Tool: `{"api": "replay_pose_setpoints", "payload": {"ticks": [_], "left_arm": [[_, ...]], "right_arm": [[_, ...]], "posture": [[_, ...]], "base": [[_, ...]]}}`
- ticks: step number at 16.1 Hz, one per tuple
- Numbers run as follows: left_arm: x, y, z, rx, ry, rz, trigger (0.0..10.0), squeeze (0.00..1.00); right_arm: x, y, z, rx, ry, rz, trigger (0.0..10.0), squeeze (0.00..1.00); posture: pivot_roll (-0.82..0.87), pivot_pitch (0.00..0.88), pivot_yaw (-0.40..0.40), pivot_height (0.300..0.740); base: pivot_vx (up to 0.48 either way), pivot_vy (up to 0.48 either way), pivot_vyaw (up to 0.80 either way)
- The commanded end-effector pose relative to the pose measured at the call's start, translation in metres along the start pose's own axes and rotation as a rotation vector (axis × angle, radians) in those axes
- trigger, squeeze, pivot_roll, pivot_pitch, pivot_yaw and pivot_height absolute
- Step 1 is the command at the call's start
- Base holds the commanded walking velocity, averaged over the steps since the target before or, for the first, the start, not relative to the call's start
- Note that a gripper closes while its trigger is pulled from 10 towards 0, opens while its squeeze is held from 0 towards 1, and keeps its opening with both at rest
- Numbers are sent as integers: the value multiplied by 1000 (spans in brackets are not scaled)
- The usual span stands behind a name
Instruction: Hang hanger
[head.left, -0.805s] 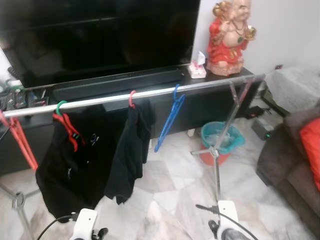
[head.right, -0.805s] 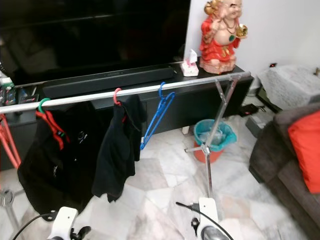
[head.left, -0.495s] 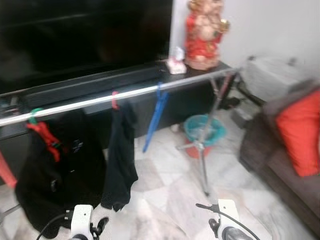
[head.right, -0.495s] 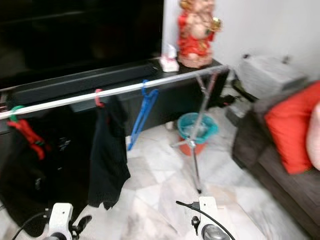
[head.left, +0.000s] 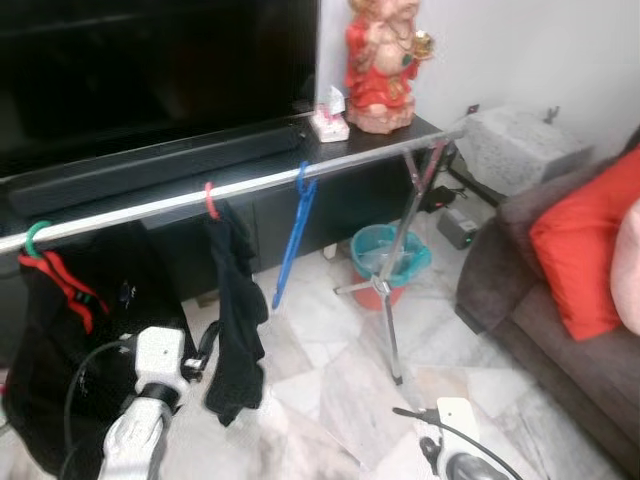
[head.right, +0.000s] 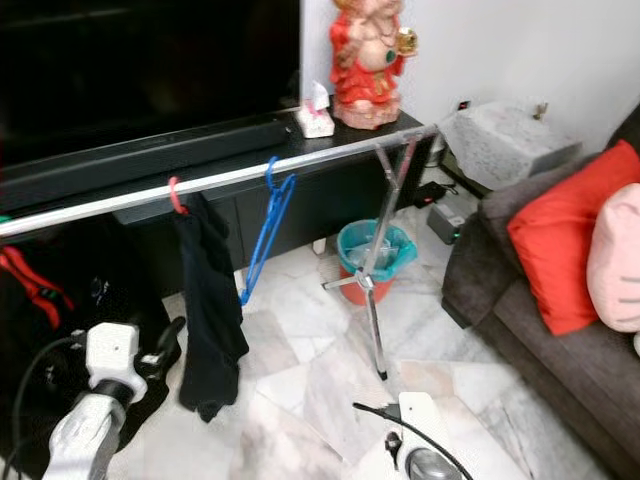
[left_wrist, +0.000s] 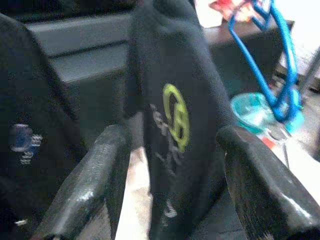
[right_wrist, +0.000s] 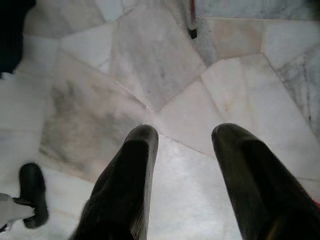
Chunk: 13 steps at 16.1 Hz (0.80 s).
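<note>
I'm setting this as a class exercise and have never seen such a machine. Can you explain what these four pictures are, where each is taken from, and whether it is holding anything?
It is a walking humanoid robot with two arms. Two pictures come from its head, looking down at a metal clothes rail carrying a blue hanger, a dark garment and more clothes. The other two come from wrist cameras. The left gripper is raised toward the dark garment, its fingers open and holding nothing. The right gripper hangs low over the marble floor, also open and holding nothing.
</note>
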<state>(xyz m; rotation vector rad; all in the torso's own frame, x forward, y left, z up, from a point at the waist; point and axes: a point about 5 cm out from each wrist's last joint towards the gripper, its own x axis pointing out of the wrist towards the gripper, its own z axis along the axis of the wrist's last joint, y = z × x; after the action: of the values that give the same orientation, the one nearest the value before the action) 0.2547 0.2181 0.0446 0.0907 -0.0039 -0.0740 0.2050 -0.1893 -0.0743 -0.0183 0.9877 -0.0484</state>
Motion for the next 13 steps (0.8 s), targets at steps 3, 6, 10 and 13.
{"api": "replay_pose_setpoints", "payload": {"ticks": [3, 6, 10, 13], "left_arm": [[0, 1, 30, 14, -79, 30, 10000, 0], [14, -5, 50, 21, -81, -11, 10000, 0], [41, -17, 55, 50, 27, -25, 10000, 1000], [45, -18, 55, 32, 17, -10, 10000, 965]], "right_arm": [[0, -2, 0, 5, 1, -6, 10000, 0], [0, -2, 0, 1, 0, -7, 10000, 0], [0, -2, 1, -1, -2, -7, 10000, 0], [0, -1, 1, 12, -9, -12, 10000, 0]], "posture": [[100, 0, -50, 740], [103, 0, -54, 740], [107, 0, -58, 740], [85, 0, -49, 740]], "base": [[0, 0, 0], [0, 0, 0], [0, 0, 0], [0, 0, 0]]}}
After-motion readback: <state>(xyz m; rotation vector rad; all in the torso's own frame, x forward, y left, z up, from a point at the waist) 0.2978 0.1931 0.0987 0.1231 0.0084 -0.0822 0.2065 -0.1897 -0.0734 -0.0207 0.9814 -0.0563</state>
